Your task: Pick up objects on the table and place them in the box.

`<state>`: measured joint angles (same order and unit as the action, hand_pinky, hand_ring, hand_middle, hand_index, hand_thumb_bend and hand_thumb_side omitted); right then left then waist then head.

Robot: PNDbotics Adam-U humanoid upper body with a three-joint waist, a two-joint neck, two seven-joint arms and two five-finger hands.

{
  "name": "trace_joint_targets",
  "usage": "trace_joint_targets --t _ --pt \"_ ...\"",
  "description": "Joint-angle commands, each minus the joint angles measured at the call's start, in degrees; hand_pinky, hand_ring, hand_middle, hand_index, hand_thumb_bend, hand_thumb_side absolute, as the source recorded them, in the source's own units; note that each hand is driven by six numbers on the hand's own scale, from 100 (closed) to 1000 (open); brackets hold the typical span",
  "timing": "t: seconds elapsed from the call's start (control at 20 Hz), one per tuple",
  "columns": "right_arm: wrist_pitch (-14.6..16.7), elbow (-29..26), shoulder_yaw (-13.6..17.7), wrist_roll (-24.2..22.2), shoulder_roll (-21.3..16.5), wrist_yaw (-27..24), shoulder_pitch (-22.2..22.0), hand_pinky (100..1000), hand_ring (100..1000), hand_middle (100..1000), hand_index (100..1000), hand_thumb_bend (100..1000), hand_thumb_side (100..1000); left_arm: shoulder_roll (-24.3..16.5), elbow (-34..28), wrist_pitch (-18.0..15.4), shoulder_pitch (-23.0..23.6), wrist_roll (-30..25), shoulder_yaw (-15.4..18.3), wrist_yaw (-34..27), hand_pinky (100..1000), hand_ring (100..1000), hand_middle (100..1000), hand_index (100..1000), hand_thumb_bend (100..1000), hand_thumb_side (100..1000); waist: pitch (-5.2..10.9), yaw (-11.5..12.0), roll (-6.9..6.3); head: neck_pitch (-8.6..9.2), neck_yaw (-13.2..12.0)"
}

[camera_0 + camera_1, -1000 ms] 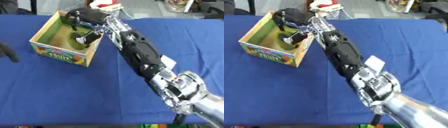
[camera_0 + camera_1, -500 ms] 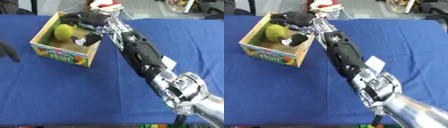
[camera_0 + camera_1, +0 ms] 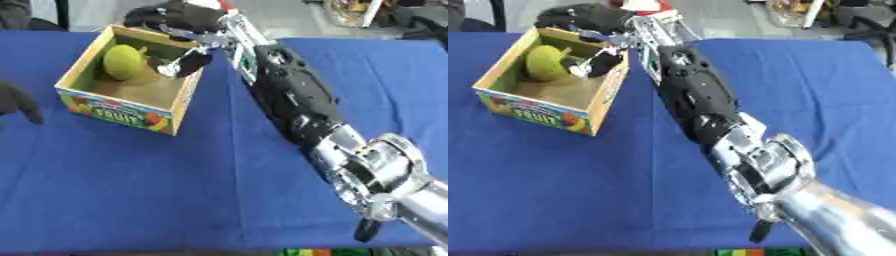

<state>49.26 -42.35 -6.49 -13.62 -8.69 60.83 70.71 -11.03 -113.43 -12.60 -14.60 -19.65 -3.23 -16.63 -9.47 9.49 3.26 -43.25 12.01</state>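
Note:
A cardboard box (image 3: 114,111) with a "FRUIT" label stands at the back left of the blue table. A yellow-green round fruit (image 3: 122,61) lies inside it, against the far left wall. My right hand (image 3: 179,20) hovers over the box's far right corner, open, fingers spread above the rim and the thumb (image 3: 191,63) hanging just inside the box, apart from the fruit. The right arm (image 3: 293,95) stretches diagonally from the lower right. My left hand (image 3: 16,100) shows at the left edge, open and idle.
The blue tablecloth (image 3: 175,190) covers the whole table. A red and white object (image 3: 645,6) sits behind my right hand at the far edge. Clutter (image 3: 354,12) stands beyond the table at the upper right.
My right hand has let go of the fruit and pulled back up toward the far rim. The fruit now lies uncovered in the box.

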Motion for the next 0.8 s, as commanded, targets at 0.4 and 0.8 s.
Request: trace_joint_targets --t 0.4,0.8 --pt "2.7 -10.8 -6.9 -16.0 -13.9 -27.0 -0.1 924 933 947 1000 100 437 -2.0 -1.2 -0.5 0.2 1.6 1.6 1.6 417 511 407 712 100 748 0.39 -4.6 0.33 0.92 -2.6" --pt "2.7 -21.1 -11.1 -26.2 -25.5 -43.7 -7.0 935 961 977 1000 100 489 -2.6 -1.1 -0.3 0.8 2.8 2.3 2.8 412 510 404 710 100 752 0.17 -7.1 0.66 0.64 -4.5"
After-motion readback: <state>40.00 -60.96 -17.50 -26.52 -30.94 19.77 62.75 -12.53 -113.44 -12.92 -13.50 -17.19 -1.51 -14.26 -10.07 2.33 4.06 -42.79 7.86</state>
